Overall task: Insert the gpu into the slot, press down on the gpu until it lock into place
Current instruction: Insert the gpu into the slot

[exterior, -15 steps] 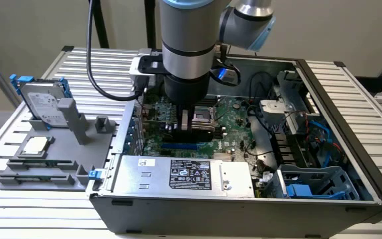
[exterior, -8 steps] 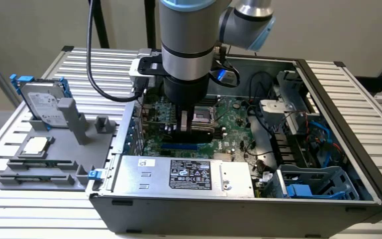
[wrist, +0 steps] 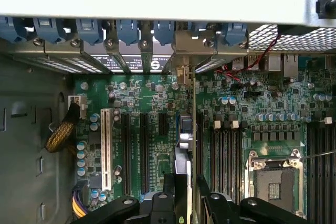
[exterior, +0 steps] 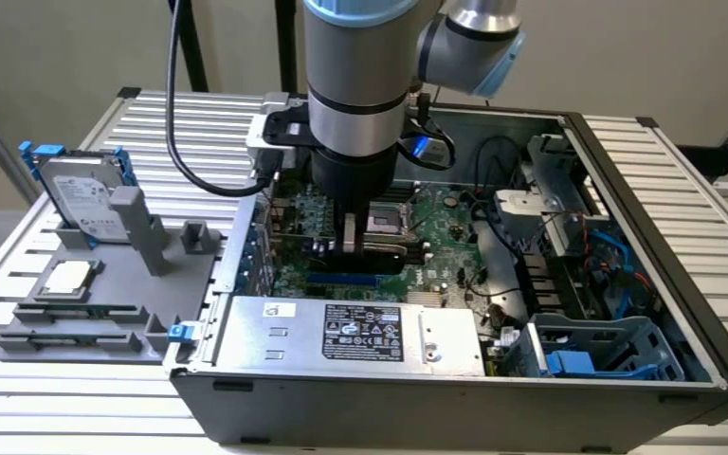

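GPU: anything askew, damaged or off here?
Nothing stands out. The GPU stands on edge, gripped by the claw, running along the blue slot right under it. No tilt or damage shows. Whether it's fully seated can't be told.

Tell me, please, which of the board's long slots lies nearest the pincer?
The bright-blue slot, by the held gpu; the black slots and white slot lie farther off.
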